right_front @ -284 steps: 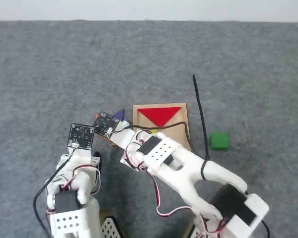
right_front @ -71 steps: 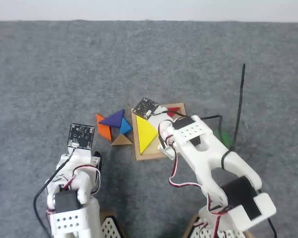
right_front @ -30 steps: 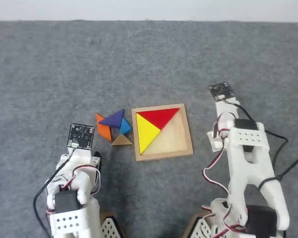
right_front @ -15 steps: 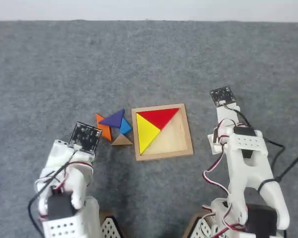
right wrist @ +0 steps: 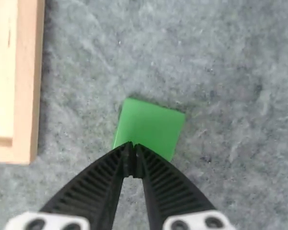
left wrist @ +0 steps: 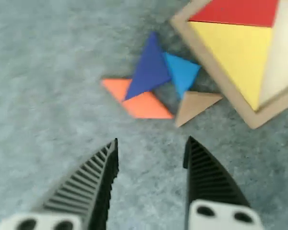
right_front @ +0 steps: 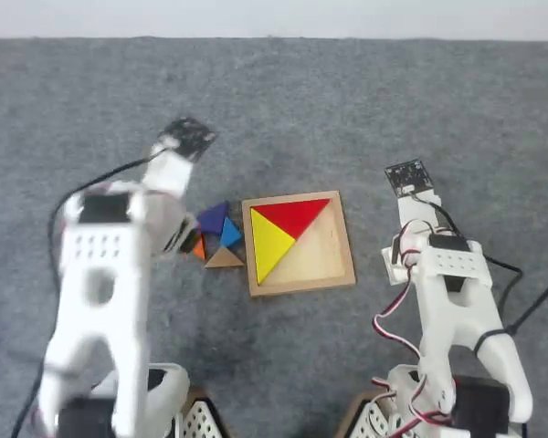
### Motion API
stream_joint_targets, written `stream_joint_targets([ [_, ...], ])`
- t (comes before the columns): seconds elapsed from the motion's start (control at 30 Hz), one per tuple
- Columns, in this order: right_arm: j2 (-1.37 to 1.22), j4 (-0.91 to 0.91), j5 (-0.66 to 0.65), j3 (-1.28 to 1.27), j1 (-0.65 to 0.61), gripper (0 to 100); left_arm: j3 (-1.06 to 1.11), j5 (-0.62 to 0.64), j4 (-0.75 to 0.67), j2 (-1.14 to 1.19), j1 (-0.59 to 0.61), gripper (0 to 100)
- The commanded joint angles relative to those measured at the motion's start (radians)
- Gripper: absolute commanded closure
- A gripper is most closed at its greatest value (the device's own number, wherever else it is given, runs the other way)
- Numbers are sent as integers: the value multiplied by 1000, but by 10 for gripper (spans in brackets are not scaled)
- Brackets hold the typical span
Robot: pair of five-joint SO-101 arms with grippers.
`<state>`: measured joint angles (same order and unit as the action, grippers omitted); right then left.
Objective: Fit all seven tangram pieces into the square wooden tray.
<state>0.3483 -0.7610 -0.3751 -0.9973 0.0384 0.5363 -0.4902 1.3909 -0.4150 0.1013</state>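
Grey table (right_front: 347, 100), wooden tray (right_front: 301, 284), loose pieces (right_front: 217, 224), green square (right wrist: 149, 127)

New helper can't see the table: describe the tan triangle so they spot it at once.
Start at the wooden tray mid-table. Just off its left side sits a cluster of small pieces. The tan triangle sits at its near edge, the only wood-coloured one among orange and blues.
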Motion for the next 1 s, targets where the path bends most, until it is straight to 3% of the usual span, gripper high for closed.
stream_joint_targets([
  [0.0,12,79,-58,-52,19,990,-105,78,-51,195,-29,775],
  [0.1,13,93,-57,-58,15,990,-76,169,-118,301,5,776],
  [0.4,13,97,-57,-58,13,990,79,173,-344,391,-3,776],
  [0.7,13,97,-57,-58,16,990,71,172,-364,474,-2,775],
  [0.97,12,97,-57,-60,19,990,-73,97,-307,624,169,775],
])
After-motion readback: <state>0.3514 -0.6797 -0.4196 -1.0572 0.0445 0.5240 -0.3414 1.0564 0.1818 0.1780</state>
